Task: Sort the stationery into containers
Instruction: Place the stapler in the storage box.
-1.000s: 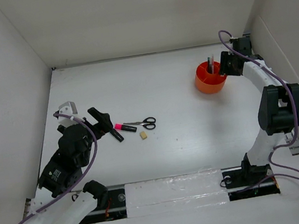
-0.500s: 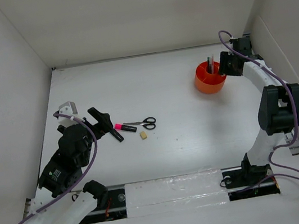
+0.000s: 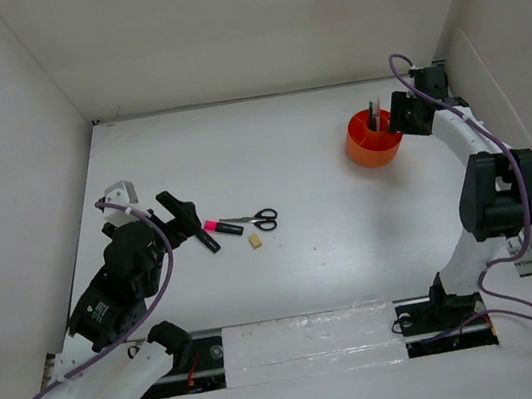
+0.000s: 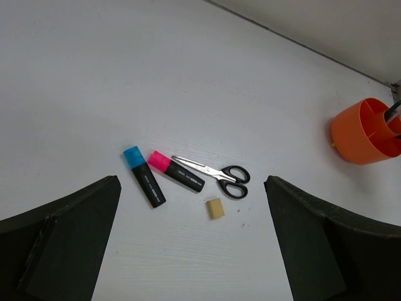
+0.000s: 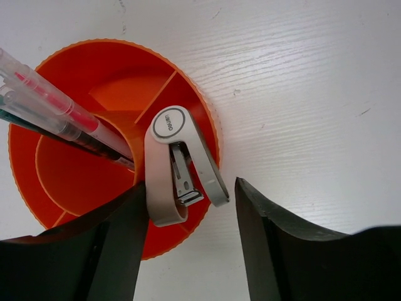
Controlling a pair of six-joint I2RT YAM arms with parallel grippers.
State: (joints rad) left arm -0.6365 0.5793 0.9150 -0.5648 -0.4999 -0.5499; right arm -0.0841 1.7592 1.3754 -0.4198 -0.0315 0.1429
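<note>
Right claw (image 3: 395, 120): mine, part open at the far rim of the orange pot (image 3: 368, 155), gripping nothing, parked there, I judge, because that is where items are let go. Left claw (image 3: 179, 211): spread and also empty, high over the table (image 3: 333, 239) just beside the loose stationery, placed, as I read it, for the next pick. Overhead count: one pot, far right, and one cluster of loose items, well apart at near left. Left wrist view, all lying flat ahead of my open fingers: one blue-capped marker (image 4: 143, 176); one pink-capped marker (image 4: 175, 171) beside it, caps near each other; one pair of scissors (image 4: 216, 174), its blades touching or nearly touching the pink-capped marker; one beige eraser (image 4: 215, 208), just below the scissor handles. Right wrist view: one pinkish desk tool (image 5: 178, 169), stapler-like, between my parted fingers, lying at the rim of an outer compartment. I cannot tell whether it sits fully inside. Three pens (image 5: 56, 103) lean together in the central tube, which keeps them upright.
</note>
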